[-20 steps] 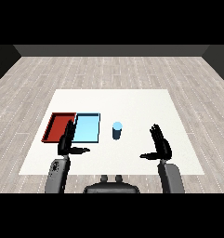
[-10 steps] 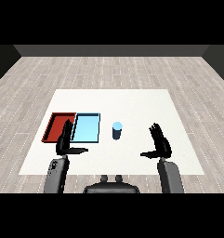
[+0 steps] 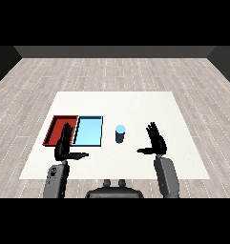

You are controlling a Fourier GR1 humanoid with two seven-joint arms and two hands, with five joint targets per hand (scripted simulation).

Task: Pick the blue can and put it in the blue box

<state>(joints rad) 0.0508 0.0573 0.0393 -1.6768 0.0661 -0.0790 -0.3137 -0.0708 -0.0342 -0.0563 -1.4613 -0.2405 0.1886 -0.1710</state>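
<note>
**Inspector:** Report your hands first.

**Operator:** My right hand point(image 3: 157, 142) hovers over the table point(image 3: 135, 102) with fingers straight and spread, thumb out toward the middle. It holds nothing. My left hand point(image 3: 65, 145) is the same: fingers straight, thumb out, nothing in it. It hangs in front of the near ends of the two trays, overlapping them in the head view.

**Inspector:** And the item to be moved?

**Operator:** The blue can point(image 3: 120, 134) stands upright on the table, between my two hands and nearer the right one. It is apart from both. It sits just beside the right edge of the blue tray point(image 3: 88, 131), outside it. The red tray point(image 3: 58, 127) lies against the blue tray's left side.

**Inspector:** Which step is in hand?

**Operator:** By my judgement, the approach. The can is not yet grasped and the tray holds nothing I can see.

**Inspector:** What does the next move call for?

**Operator:** I judge the right hand should travel inward and forward to the can, then curl round its side. After that, a lift and a short carry leftward over the tray wall.
</note>
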